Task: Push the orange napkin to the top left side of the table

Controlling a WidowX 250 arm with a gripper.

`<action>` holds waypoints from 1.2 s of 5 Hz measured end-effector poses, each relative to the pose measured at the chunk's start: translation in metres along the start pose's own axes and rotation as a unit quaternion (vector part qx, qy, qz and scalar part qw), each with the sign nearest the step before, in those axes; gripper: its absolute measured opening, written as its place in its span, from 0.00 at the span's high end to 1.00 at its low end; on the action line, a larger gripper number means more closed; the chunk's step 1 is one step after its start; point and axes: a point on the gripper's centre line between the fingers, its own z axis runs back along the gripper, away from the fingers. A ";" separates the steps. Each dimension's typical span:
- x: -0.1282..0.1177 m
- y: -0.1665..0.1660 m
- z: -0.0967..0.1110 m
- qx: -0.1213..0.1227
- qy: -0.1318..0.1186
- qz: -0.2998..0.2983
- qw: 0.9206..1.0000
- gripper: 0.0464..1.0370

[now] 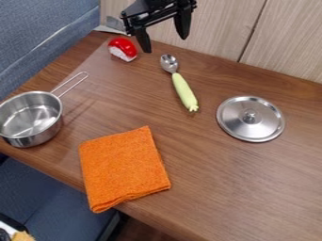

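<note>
Two fingers apart on my gripper [165,44], by the spoon's [183,90] bowl end | I see orange napkin [124,168] folded, flat, fuzzy, below-left of spoon | long axis near up-down, top tipped left, roughly like spoon

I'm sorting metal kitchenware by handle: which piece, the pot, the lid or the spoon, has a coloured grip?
The spoon: its handle is pale green, while the pot has a bare metal handle and the lid a metal knob.
</note>
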 end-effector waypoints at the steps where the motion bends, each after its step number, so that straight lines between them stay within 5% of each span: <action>1: -0.005 0.004 -0.011 0.012 0.014 0.000 1.000 0.04; 2: -0.020 0.011 -0.012 0.013 0.023 -0.010 1.000 0.04; 4: -0.052 0.047 0.008 0.035 -0.004 -0.063 0.997 0.04; 6: -0.077 0.098 -0.005 0.070 0.025 -0.070 0.995 0.04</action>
